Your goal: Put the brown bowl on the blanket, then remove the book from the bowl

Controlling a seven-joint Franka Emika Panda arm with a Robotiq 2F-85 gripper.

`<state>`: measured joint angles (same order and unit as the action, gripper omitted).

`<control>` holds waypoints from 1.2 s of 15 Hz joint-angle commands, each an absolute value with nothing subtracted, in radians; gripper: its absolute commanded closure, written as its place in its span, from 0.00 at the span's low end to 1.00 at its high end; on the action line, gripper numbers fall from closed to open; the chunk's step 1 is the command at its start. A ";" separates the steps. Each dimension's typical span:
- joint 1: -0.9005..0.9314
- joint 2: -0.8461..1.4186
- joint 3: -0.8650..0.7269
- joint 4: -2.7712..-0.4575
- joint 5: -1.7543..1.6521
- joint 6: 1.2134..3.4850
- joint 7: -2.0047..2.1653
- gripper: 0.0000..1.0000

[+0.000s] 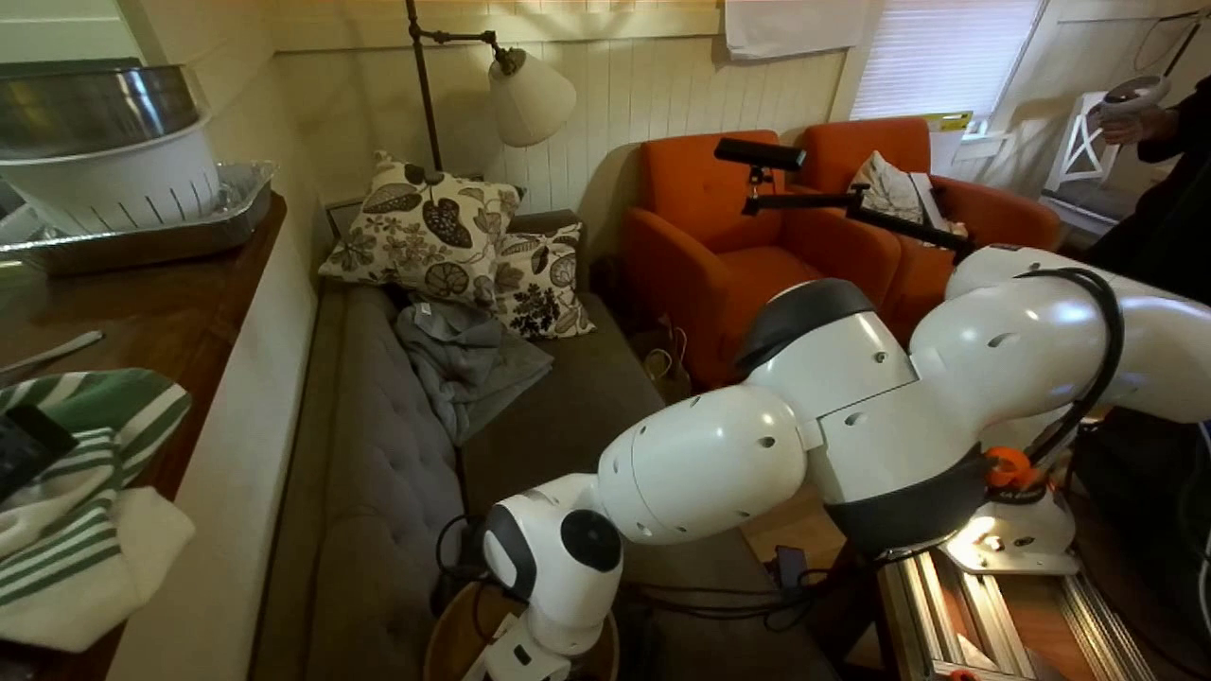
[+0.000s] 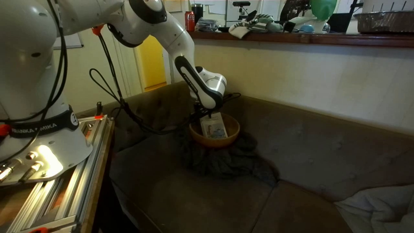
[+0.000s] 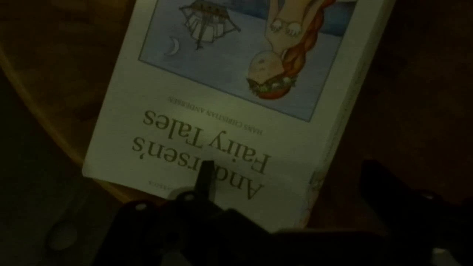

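The brown wooden bowl sits on a dark, crumpled blanket on the couch. Its rim also shows in the wrist view and partly behind the arm in an exterior view. A white book with a picture on its cover leans in the bowl, one end at the rim. In the wrist view the book reads "Andersen's Fairy Tales". My gripper is open over the book's title end. One finger is over the cover, the other beyond the spine above the bowl's inside. Contact cannot be told.
The couch back and the wall stand close behind the bowl. A light grey cloth and patterned pillows lie at the couch's far end. Black cables hang from the arm beside the bowl. A wooden ledge runs above the couch.
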<state>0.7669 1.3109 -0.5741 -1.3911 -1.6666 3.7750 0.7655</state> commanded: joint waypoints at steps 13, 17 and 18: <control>0.972 1.489 -0.938 -1.328 -1.927 3.795 1.786 0.41; 0.994 1.484 -0.966 -1.261 -2.137 3.812 1.944 0.69; 1.003 1.517 -0.998 -1.218 -2.136 3.831 1.957 0.77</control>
